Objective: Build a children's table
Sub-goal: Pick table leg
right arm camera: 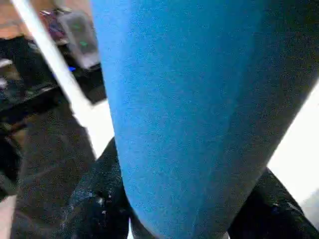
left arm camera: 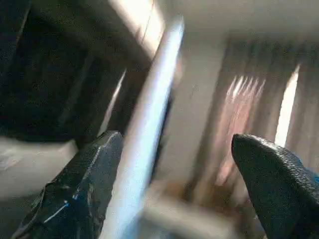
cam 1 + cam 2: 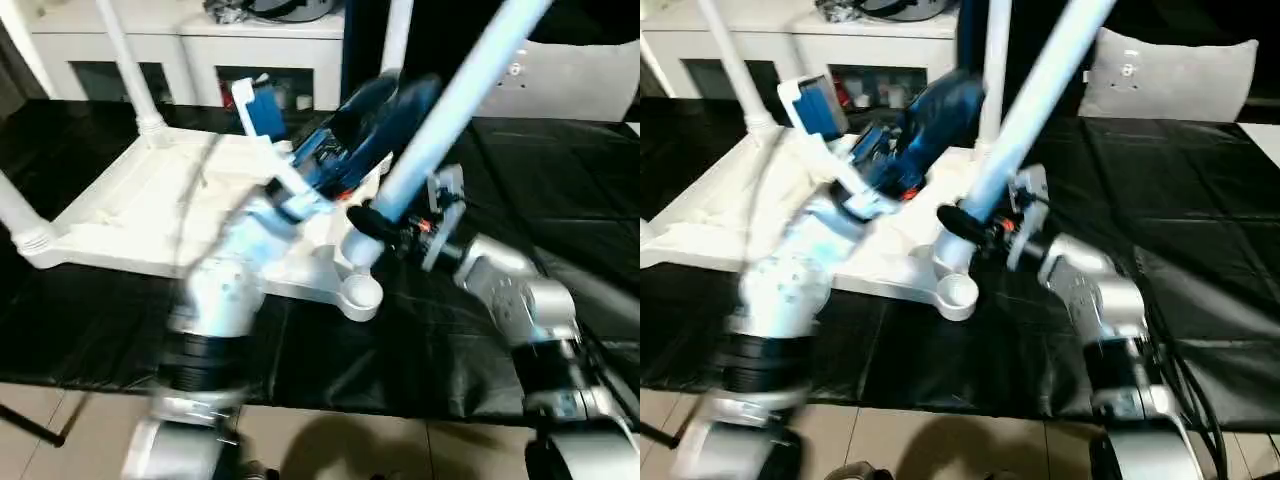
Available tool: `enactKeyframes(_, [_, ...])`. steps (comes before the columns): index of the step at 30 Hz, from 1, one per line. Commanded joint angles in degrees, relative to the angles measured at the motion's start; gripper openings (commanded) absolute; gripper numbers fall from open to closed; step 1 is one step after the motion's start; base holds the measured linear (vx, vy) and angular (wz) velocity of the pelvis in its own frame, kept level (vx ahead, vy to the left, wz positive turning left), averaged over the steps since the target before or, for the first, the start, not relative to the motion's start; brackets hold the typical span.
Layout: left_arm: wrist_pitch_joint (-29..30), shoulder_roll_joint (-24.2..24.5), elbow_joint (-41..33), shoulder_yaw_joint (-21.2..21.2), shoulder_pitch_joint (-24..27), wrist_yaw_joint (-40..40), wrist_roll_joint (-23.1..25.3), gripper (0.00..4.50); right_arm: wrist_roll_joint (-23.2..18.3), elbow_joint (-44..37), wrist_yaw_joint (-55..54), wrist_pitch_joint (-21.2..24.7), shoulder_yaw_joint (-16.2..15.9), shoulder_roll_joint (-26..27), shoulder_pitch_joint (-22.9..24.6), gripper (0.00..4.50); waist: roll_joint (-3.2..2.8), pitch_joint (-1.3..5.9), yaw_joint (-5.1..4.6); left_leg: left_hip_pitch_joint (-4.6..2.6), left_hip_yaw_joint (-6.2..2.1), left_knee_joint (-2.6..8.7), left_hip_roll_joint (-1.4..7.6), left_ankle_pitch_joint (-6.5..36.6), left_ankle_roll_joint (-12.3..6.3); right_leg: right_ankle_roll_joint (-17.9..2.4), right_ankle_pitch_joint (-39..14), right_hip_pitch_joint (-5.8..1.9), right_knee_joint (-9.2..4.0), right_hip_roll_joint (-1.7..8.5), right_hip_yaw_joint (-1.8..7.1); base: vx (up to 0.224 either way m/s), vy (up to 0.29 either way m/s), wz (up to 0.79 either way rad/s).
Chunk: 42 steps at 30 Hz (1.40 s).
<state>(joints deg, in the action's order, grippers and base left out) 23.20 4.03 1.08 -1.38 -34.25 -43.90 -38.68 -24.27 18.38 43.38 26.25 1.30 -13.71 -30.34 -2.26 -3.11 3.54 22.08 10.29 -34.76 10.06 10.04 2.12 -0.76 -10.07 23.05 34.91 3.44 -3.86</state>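
1. The table top (image 3: pixel 150 210) lies underside up on the black cloth (image 3: pixel 560 230), well below and behind the left jaws and just beyond the right ones. It may skid if a leg is pushed in at a slant, since nothing pins it.
2. The loose leg (image 3: pixel 450 110) sits between the right gripper (image 3: pixel 372 222) jaws, which are closed on it near its thick end at about half span. It leans steeply away. Its end hangs just above the empty near corner socket (image 3: pixel 360 293). Pressed down this tilted, it could jam on the rim or glance off.
3. The long free length above the jaws can lever the leg round in a grip this low.
4. The left gripper (image 2: pixel 174 189) stands wide open, holding nothing; a white leg runs close beside one finger (image 2: pixel 82 189), so a sweep could knock it.
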Motion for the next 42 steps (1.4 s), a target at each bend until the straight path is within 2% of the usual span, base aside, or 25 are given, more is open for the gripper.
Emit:
enactKeyframes(1, [-1.5, 3.19, 2.17, 3.28, 0.8, -1.31, 6.3, 3.94, 1.23, -1.02, -3.53, 0.54, 1.22, -0.11, 0.23, 1.91, 0.49, 3.92, -0.05, -1.12, -1.26, 4.05, 2.69, 11.69, -0.84, -7.68, -19.16, -2.77, -5.03, 4.16, 2.58, 0.0, 0.0, 0.0])
enactKeyframes(2, [-3.31, 6.1, 3.33, 5.47, 1.26, -2.21, 10.11, 3.94, 1.6, -1.09, -5.43, 1.0, 1.68, -0.06, 0.54, 1.91, 0.58, 4.0, -0.02, -1.18, -1.3, 3.96, 2.67, 11.6, -0.59, -7.69, -18.87, -2.78, -5.01, 4.28, 2.6, 0.0, 0.0, 0.0])
enactKeyframes(4, [-5.74, 10.44, 5.35, 8.17, 1.88, -4.15, 14.87, 3.94, 3.62, -1.94, -7.08, 1.32, 0.44, -0.76, 1.7, 1.91, 0.37, 4.02, -0.13, -1.32, -1.4, 4.2, 2.76, 11.93, 0.01, -7.25, -18.49, -2.61, -4.81, 4.25, 2.71, 0.0, 0.0, 0.0])
enactKeyframes(6, [-7.34, 12.9, 6.51, 9.57, 2.19, -5.85, 17.19, 3.94, 5.84, -2.81, -8.45, 1.79, -1.24, -1.32, 2.77, 1.91, 0.49, 4.08, -0.18, -1.17, -1.28, 4.19, 2.75, 11.43, 0.47, -8.03, -16.56, -2.75, -4.59, 4.39, 2.81, 0.0, 0.0, 0.0])
enactKeyframes(7, [-8.49, 14.33, 7.17, 10.64, 2.35, -7.13, 18.75, 3.94, 6.91, -3.3, -9.67, 2.08, -1.89, -1.37, 3.3, 1.91, 0.31, 4.13, -0.04, -1.2, -1.24, 4.13, 2.75, 10.57, 0.55, -9.07, -14.65, -2.72, -4.42, 4.49, 2.9, 0.0, 0.0, 0.0])
enactKeyframes(8, [-9.96, 15.98, 8.11, 12.11, 2.5, -8.66, 20.68, 3.94, 7.64, -3.62, -10.96, 2.33, -2.12, -1.19, 3.74, 1.91, 0.64, 4.03, -0.04, -1.13, -1.23, 4.2, 2.71, 10.61, 0.35, -9.04, -14.81, -2.69, -4.58, 4.45, 2.89, 0.0, 0.0, 0.0])
enactKeyframes(9, [-11.76, 17.78, 9.42, 13.92, 2.58, -10.23, 23.09, 3.94, 7.64, -4.28, -11.75, 2.53, -1.97, -0.68, 4.23, 1.91, 0.46, 3.98, -0.04, -1.13, -1.27, 4.3, 2.67, 11.16, 0.31, -8.9, -15.58, -2.65, -4.5, 4.47, 2.94, 0.0, 0.0, 0.0])
enactKeyframes(10, [-13.79, 19.34, 10.99, 15.71, 2.54, -11.78, 25.47, 3.94, 6.98, -5.2, -12.25, 3.29, -1.72, -0.18, 4.64, 1.91, 0.62, 3.97, -0.14, -1.19, -1.18, 4.29, 2.67, 11.6, 0.35, -8.7, -16.13, -2.64, -4.51, 4.51, 2.98, 0.0, 0.0, 0.0])
enactKeyframes(11, [-14.84, 20.19, 11.97, 16.69, 2.53, -12.83, 26.59, 3.94, 6.83, -5.8, -12.53, 3.58, -1.74, 0.0, 4.88, 1.91, 0.48, 3.82, -0.07, -1.26, -1.26, 4.43, 2.68, 12.33, 0.36, -8.04, -17.76, -2.54, -4.79, 4.58, 3.04, 0.0, 0.0, 0.0])
enactKeyframes(14, [-18.92, 22.6, 16.0, 19.68, 2.13, -16.21, 29.88, 3.94, 7.75, -7.57, -13.42, 3.12, -2.55, 0.03, 5.86, 1.91, 0.47, 3.85, -0.07, -1.38, -1.26, 4.58, 2.83, 12.9, 1.19, -8.01, -18.36, -2.39, -4.67, 4.69, 3.12, 0.0, 0.0, 0.0])
enactKeyframes(15, [-20.64, 23.07, 17.52, 20.31, 1.87, -17.18, 30.85, 3.68, 8.37, -7.77, -13.93, 2.68, -2.66, 0.05, 6.18, 1.91, 0.55, 3.83, -0.02, -1.41, -1.26, 4.59, 2.86, 13.07, 1.41, -8.09, -18.27, -2.38, -4.66, 4.8, 3.17, 0.0, 0.0, 0.0])
enactKeyframes(16, [-22.27, 23.53, 19.51, 20.96, 1.26, -18.17, 31.88, 3.68, 9.51, -7.35, -14.97, 1.11, -2.52, 0.05, 6.46, 1.91, 0.84, 3.82, -0.1, -1.32, -1.2, 4.59, 2.85, 13.08, 1.52, -8.22, -18.01, -2.44, -4.55, 4.78, 3.19, 0.0, 0.0, 0.0])
enactKeyframes(18, [-24.98, 24.07, 23.15, 21.83, 0.05, -20.69, 33.01, 3.55, 11.66, -6.55, -17.46, -0.7, -2.23, -0.16, 7.07, 1.91, 0.65, 3.81, -0.03, -1.49, -1.14, 4.55, 2.8, 13.35, 1.86, -8.34, -18.75, -2.23, -4.7, 4.94, 3.22, 0.0, 0.0, 0.0])
enactKeyframes(19, [-25.98, 24.3, 24.62, 22.26, -0.52, -22.12, 33.3, 3.55, 12.11, -7.42, -17.45, -2.3, -2.42, -0.19, 8.07, 1.91, 0.36, 3.84, 0.07, -1.55, -1.18, 4.54, 2.78, 13.31, 1.96, -8.38, -18.67, -2.18, -4.69, 4.98, 3.24, 0.0, 0.0, 0.0])
enactKeyframes(22, [-26.98, 24.61, 26.68, 23.1, -1.35, -24.3, 33.76, 3.16, 12.78, -9.6, -16.85, -3.81, -3.29, -0.69, 9.75, 1.91, 0.55, 3.92, 0.27, -1.46, -1.16, 4.61, 2.87, 13.24, 1.74, -8.84, -16.3, -2.4, -4.46, 4.97, 3.28, 0.0, 0.0, 0.0])
enactKeyframes(23, [-28.06, 24.75, 29.06, 24.13, -2.31, -25.94, 34.68, 3.12, 12.12, -10.78, -16.63, -2.45, -2.88, -1.12, 10.86, 1.91, 0.15, 3.95, 0.21, -1.38, -1.3, 4.65, 2.89, 12.96, 1.59, -9.57, -15.19, -2.51, -4.15, 5.03, 3.23, 0.0, 0.0, 0.0])
enactKeyframes(25, [-29.37, 24.41, 31.51, 24.68, -3.28, -26.44, 35.61, 3.03, 9.25, -11.11, -16.42, -1.26, -0.09, -0.33, 11.4, 1.91, 0.39, 3.91, 0.09, -1.33, -1.15, 4.56, 2.76, 13.39, 1.02, -9.63, -15.39, -2.59, -4.46, 5.04, 3.29, 0.0, 0.0, 0.0])
enactKeyframes(29, [-32.21, 22.92, 35.55, 24.56, -4.74, -26.07, 36.74, 2.72, 7.58, -11.45, -17.53, -0.37, 2.3, 0.69, 11.53, 1.91, 0.4, 3.91, 0.14, -1.32, -1.16, 4.43, 2.76, 13.55, 0.83, -9.99, -16.86, -2.58, -4.69, 5.15, 3.19, 0.0, 0.0, 0.0])
enactKeyframes(37, [-35.68, 18.76, 49.06, 23.46, -11.09, -24.33, 38.39, 2.15, 7.29, -13.4, -15.18, -1.15, 0.67, -0.1, 12.24, 1.91, 0.55, 4.0, 0.24, -1.17, -1.15, 4.26, 2.65, 12.39, 0.02, -10.12, -16.4, -2.83, -4.78, 5.21, 3.09, 0.0, 0.0, 0.0])
enactKeyframes(38, [-35.71, 18.73, 49.31, 23.44, -11.2, -24.37, 38.42, 2.02, 7.33, -13.39, -15.1, -1.24, 0.64, -0.14, 12.22, 1.91, 0.37, 4.06, 0.31, -1.19, -1.21, 4.23, 2.68, 12.26, 0.07, -10.23, -16.13, -2.88, -4.66, 5.27, 3.08, 0.0, 0.0, 0.0])
enactKeyframes(39, [-36.24, 18.46, 52.78, 23.31, -12.67, -24.58, 39.17, 1.87, 7.55, -13.41, -13.9, -1.98, 0.35, -0.64, 12.12, 1.91, 0.53, 4.11, 0.3, -1.17, -1.16, 4.17, 2.7, 11.79, -0.21, -10.63, -14.86, -2.9, -4.61, 5.22, 3.09, 0.0, 0.0, 0.0])
enactKeyframes(40, [-36.24, 18.46, 52.78, 23.31, -12.67, -24.58, 39.17, 1.83, 7.55, -13.41, -13.9, -1.98, 0.35, -0.64, 12.12, 1.91, 0.22, 4.12, 0.33, -1.17, -1.2, 4.13, 2.66, 11.77, -0.29, -10.71, -14.62, -2.91, -4.57, 5.21, 3.06, 0.0, 0.0, 0.0])
enactKeyframes(42, [-36.9, 18.32, 54.38, 23.36, -13.3, -24.31, 39.82, 1.68, 7.49, -13.61, -13.41, -2.09, 0.28, -0.81, 12.22, 1.91, 0.27, 4.13, 0.35, -1.23, -1.22, 4.15, 2.77, 11.78, -0.42, -11.2, -13.8, -2.98, -4.51, 5.25, 3.05, 0.0, 0.0, 0.0])
